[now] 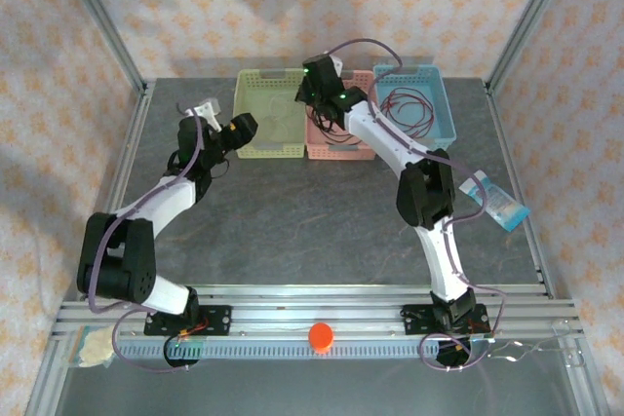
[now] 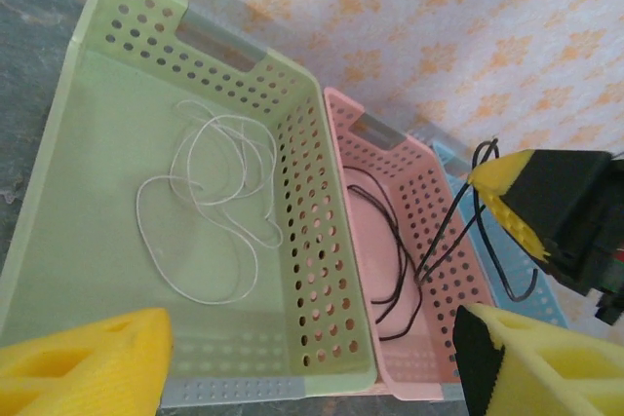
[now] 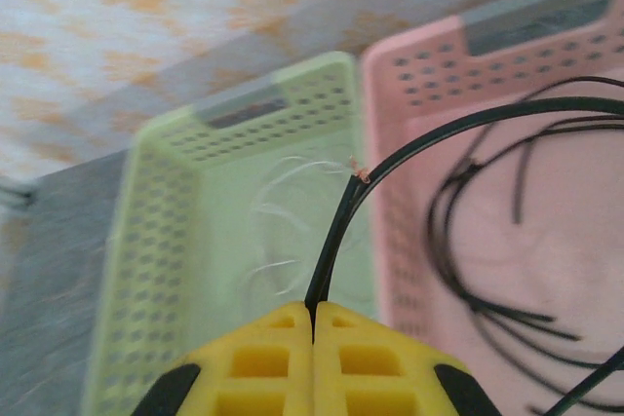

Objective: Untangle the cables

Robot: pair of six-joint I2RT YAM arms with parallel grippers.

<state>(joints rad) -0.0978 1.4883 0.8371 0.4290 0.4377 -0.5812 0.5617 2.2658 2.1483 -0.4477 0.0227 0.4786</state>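
While my right gripper is clamped on the black cable trailing into the pink basket and my left gripper hangs open near the green basket, a hasty pull could snag the coils and tip the pink basket.

Two arms on show here, and I wore white shells over black joint housings on both: left arm, right arm. A thick purple-grey cable trailed along each. A small green light glowed near my right wrist. My left gripper carried chunky yellow fingers with hollow pockets and a black ribbed face. My right gripper matched, yellow with square recesses and black corners. My bases were black.
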